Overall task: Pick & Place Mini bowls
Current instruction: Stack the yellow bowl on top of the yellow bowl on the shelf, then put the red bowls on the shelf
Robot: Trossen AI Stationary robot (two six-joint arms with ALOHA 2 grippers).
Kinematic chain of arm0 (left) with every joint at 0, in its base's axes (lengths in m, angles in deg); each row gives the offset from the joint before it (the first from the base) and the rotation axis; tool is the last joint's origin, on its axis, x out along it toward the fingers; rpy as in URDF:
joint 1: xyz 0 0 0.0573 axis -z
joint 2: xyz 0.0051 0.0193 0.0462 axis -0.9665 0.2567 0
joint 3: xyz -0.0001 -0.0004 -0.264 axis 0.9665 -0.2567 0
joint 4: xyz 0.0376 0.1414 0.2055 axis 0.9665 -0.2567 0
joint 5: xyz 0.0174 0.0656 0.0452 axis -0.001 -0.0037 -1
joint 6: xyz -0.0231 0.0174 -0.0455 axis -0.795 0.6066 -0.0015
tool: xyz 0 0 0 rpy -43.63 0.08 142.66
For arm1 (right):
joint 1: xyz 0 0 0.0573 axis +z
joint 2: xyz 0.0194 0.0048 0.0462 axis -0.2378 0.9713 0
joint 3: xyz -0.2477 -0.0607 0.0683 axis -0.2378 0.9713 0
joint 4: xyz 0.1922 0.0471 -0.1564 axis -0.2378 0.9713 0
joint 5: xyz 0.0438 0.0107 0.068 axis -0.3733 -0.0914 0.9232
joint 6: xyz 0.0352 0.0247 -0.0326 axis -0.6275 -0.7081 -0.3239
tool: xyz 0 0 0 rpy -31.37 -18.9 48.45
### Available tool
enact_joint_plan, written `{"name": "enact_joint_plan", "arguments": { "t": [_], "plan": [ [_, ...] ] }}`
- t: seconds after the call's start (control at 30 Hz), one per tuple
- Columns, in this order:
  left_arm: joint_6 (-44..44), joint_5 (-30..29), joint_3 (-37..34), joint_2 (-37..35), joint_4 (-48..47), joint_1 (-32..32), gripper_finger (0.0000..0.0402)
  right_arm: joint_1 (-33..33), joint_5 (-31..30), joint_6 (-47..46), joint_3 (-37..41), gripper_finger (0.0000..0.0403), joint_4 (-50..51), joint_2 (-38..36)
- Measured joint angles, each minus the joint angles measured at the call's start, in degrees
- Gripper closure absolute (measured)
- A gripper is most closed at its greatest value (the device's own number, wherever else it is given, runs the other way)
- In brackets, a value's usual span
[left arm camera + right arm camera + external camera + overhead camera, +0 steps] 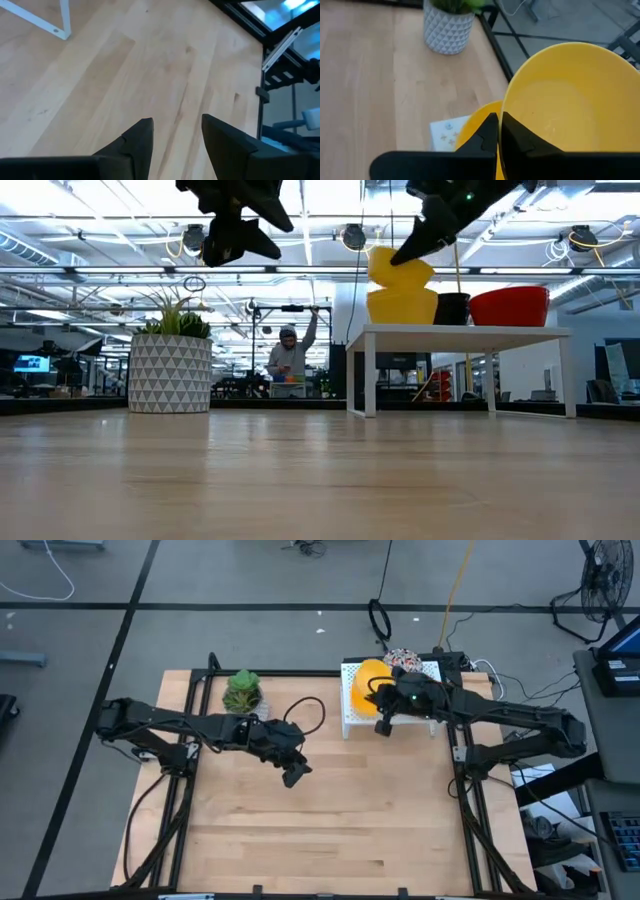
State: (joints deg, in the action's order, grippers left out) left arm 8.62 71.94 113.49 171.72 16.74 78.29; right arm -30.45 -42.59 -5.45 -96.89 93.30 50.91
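Note:
A plain yellow mini bowl (400, 264) hangs tilted above a second yellow bowl (402, 306), which rests by its base on a small white stand (460, 332) beside a red bowl (510, 306). From above, the yellow bowls (368, 674) and a speckled bowl (403, 658) show at the table's far right. My right gripper (500, 131) is shut on the raised yellow bowl (565, 100). My left gripper (177, 135) is open and touches nothing. It hovers high over the middle of the table (295, 772). My right gripper pinches the raised yellow bowl by its rim (501, 116), one finger (516, 137) inside the bowl and one finger (487, 134) outside. In the low view the fingers slant down from the right. The bowl is lifted clear and tilted above the lower yellow bowl (476, 125).
A white patterned pot with a green plant (242, 691) stands near the far left of the table, with a dark cable loop (305, 712) beside it. A dark cup-like thing (452, 308) sits on the stand. Bare wood (330, 830) spreads across the near half.

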Motion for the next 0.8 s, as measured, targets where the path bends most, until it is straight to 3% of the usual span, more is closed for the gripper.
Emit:
{"name": "enact_joint_plan", "arguments": {
  "t": [0.27, 0.4, 0.8],
  "plan": [
    [0.7, 0.0, 0.0, -0.1, 0.0, 0.0, 0.0231, 0.3, 0.1, -0.6, 0.0, 0.0403, 1.7, 2.2],
    [0.8, 0.0, 0.0, -0.1, -0.1, 0.0, 0.0231, 0.3, 4.3, -2.3, 0.0, 0.0391, 2.2, 2.2],
    [1.1, 0.1, 0.0, -1.3, -1.8, -0.2, 0.0231, 0.3, 4.0, -3.3, 0.0, 0.0236, 2.7, -1.5]
  ]
}}
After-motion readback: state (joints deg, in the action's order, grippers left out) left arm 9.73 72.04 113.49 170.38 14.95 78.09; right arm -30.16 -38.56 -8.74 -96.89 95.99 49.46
